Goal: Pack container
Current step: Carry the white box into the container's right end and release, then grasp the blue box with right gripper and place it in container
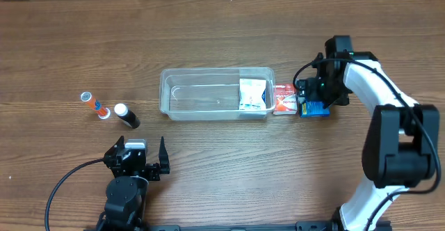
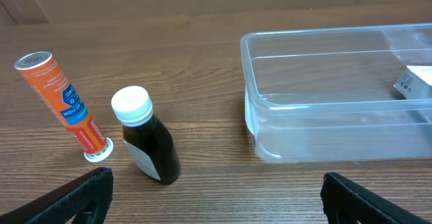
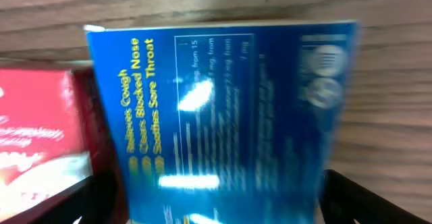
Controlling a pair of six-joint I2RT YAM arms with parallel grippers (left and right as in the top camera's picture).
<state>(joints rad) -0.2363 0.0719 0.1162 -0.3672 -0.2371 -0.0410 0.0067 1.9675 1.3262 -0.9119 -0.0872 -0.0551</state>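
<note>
The clear container (image 1: 208,72) stands mid-table with a white packet (image 1: 252,94) at its right end; it also shows in the left wrist view (image 2: 317,42). A red box (image 1: 284,99) lies just outside its right wall. My right gripper (image 1: 314,100) straddles a blue box (image 1: 314,109) beside the red one. In the right wrist view the fingers (image 3: 216,197) are still open at both sides of the blue box (image 3: 223,116). My left gripper (image 1: 139,154) is open and empty near the front edge, well short of the container.
An orange tube (image 1: 94,104) and a dark bottle with a white cap (image 1: 127,115) lie left of the container. Both also show in the left wrist view, the tube (image 2: 64,102) and the bottle (image 2: 148,143), just ahead of the open fingers (image 2: 216,183).
</note>
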